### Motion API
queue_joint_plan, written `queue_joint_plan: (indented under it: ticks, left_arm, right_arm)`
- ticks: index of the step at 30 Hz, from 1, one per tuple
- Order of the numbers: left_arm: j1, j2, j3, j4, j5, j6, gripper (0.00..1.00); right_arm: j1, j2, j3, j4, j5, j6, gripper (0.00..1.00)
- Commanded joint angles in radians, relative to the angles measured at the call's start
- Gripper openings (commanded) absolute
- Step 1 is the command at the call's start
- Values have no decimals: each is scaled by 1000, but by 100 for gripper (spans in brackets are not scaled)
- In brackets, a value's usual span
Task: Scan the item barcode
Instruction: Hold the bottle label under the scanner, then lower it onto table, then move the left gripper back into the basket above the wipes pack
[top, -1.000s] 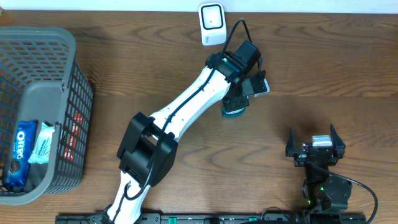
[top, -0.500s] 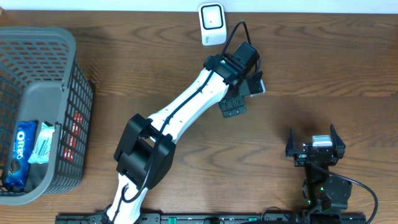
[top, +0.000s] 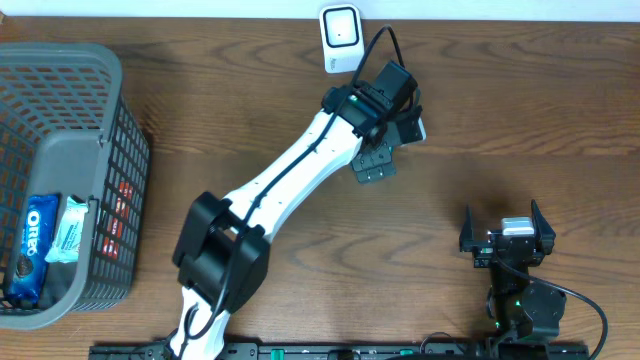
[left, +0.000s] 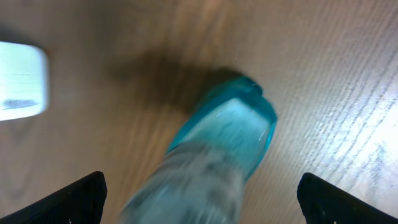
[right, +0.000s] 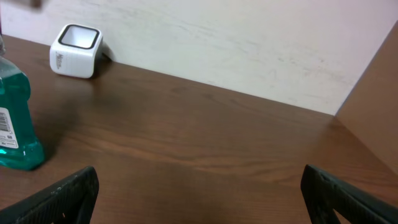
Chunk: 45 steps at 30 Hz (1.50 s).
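We see the teal bottle (right: 13, 118) standing upright on the wooden table (right: 205, 143), near the white barcode scanner (right: 74, 42). Our left gripper (left: 199, 196) hangs over it, jaws spread wide and clear of its sides. Our right gripper (right: 199, 193) rests well apart, likewise agape.

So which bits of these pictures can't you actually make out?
Teal bottle: smeared by blur in the left wrist view, so its label is unreadable.
Right wrist view: the left edge cuts off the same bottle, and its label print is too small to read.
Overhead: the left gripper blocks the bottle.
Overhead: the pale packet in the basket is too small to read.
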<state>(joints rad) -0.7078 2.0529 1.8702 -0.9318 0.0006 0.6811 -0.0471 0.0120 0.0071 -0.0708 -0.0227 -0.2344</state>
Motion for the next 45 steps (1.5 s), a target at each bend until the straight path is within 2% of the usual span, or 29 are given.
queue_joint_plan:
  ticks: [1,7,12,17,22,26,30,32,35,45]
  left_arm:
    - [7,-68,-5,7,-100,-7,98]
    - [30,-187,-5,7,-319,-102,98]
    - [144,-365,-5,6,-399,-250,98]
    - [404,-564,-5,0,-406,-581,98]
    - [754,-681,-5,-48,-405,-1041,98]
    - [1008,-688,-6,-185,-406,-1323,98]
    - [1172,-640,-26,-352,-405,-1552,98]
    - [1226,-596,-62,-393,-394,-1597,98]
    - [1258,-537,-126,-384,-374,-1600,98]
    - [1308,-444,-392,-252,-297,-1599,98]
  right_arm:
    - [3,-5,-1,-4,6,13,99]
    - [3,-5,-1,-4,6,13,99]
    - [3,-5,-1,-4,6,13,99]
    - [3,-5,-1,-4,6,13,99]
    - [3,-5,-1,-4,6,13,99]
    - [3,-5,-1,-4,6,13,99]
    - [3,-5,-1,-4,6,13,99]
    - [3,-5,-1,-4,6,13,99]
    - [3,-5,-1,-4,6,13,99]
    - [3,-5,-1,-4,6,13,99]
